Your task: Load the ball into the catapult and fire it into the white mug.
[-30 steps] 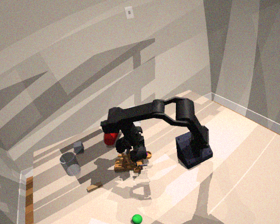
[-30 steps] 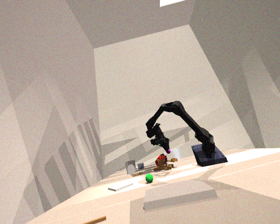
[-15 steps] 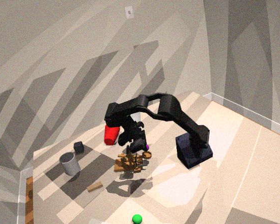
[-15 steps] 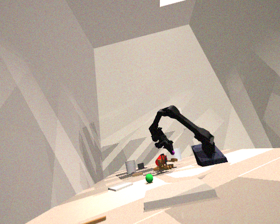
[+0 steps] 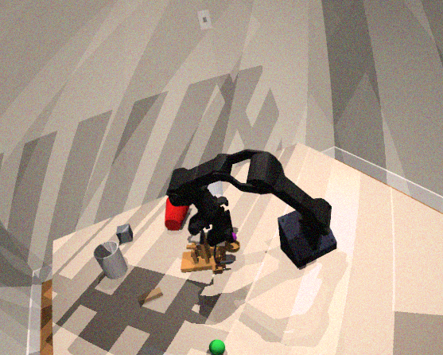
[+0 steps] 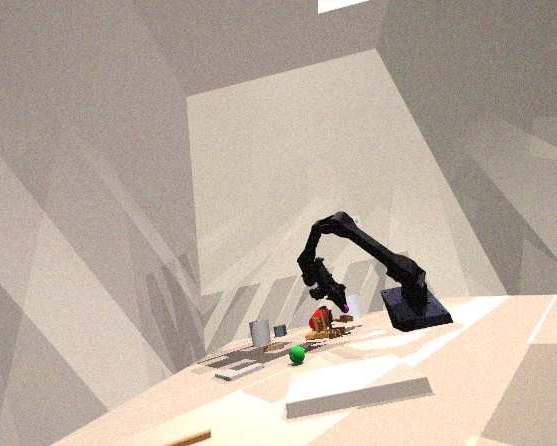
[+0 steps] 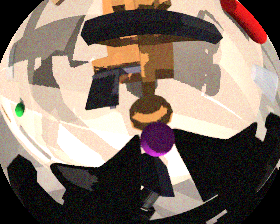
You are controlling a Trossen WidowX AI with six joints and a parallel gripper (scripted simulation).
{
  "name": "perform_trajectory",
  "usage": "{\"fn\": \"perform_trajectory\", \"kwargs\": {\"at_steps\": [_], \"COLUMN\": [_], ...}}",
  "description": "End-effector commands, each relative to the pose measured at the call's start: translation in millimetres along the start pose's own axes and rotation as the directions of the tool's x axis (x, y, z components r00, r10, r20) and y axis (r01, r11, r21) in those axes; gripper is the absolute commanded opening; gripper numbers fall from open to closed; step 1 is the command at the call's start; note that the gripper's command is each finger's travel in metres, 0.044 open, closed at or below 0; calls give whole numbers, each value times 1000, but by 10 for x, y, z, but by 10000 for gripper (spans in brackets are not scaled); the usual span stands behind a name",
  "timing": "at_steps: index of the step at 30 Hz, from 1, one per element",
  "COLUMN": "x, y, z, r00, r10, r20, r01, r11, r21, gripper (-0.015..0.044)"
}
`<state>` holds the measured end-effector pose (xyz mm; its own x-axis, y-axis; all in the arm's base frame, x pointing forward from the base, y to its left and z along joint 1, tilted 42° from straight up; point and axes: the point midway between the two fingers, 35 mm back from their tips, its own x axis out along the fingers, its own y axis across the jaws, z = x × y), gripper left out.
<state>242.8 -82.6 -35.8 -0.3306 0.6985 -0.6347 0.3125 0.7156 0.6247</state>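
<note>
Gripping a glossy purple ball (image 5: 234,236) (image 6: 345,308) (image 7: 158,139), the tool (image 5: 219,239) (image 6: 342,306) (image 7: 156,136) stands part-open beside the catapult's (image 5: 197,264) (image 6: 321,336) (image 7: 163,62) round cup (image 5: 233,246) (image 6: 346,318) (image 7: 150,113)

In the top view the arm covers most of a pale cup (image 5: 215,189) (image 6: 354,306) (image 7: 265,81) near the centre, and the gripper (image 5: 228,239) (image 6: 345,306) (image 7: 156,136) hides much of the purple ball (image 5: 234,236) (image 6: 346,308) (image 7: 158,139) – only a sliver shows. In the exterior view the catapult (image 5: 196,263) (image 6: 317,336) (image 7: 163,60) partly hides a red cup (image 5: 175,216) (image 6: 317,315) (image 7: 247,22), its finer parts too small to tell. At the wrist view's top edge the catapult is cut off – as is a wooden strip (image 6: 191,438) at the exterior view's bottom edge
</note>
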Motion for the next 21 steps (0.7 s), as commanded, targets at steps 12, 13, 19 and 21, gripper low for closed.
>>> {"fn": "perform_trajectory", "kwargs": {"at_steps": [12, 13, 19, 21], "x": [81, 81, 81, 81], "y": [0, 0, 0, 0], "z": [31, 31, 31, 31], "r00": [1000, 1000, 1000, 1000], "r10": [0, 0, 0, 0], "r20": [-1, -1, -1, -1], "r01": [0, 0, 0, 0], "r11": [1000, 1000, 1000, 1000], "r21": [-1, -1, -1, -1], "gripper": [0, 26, 184, 236]}}
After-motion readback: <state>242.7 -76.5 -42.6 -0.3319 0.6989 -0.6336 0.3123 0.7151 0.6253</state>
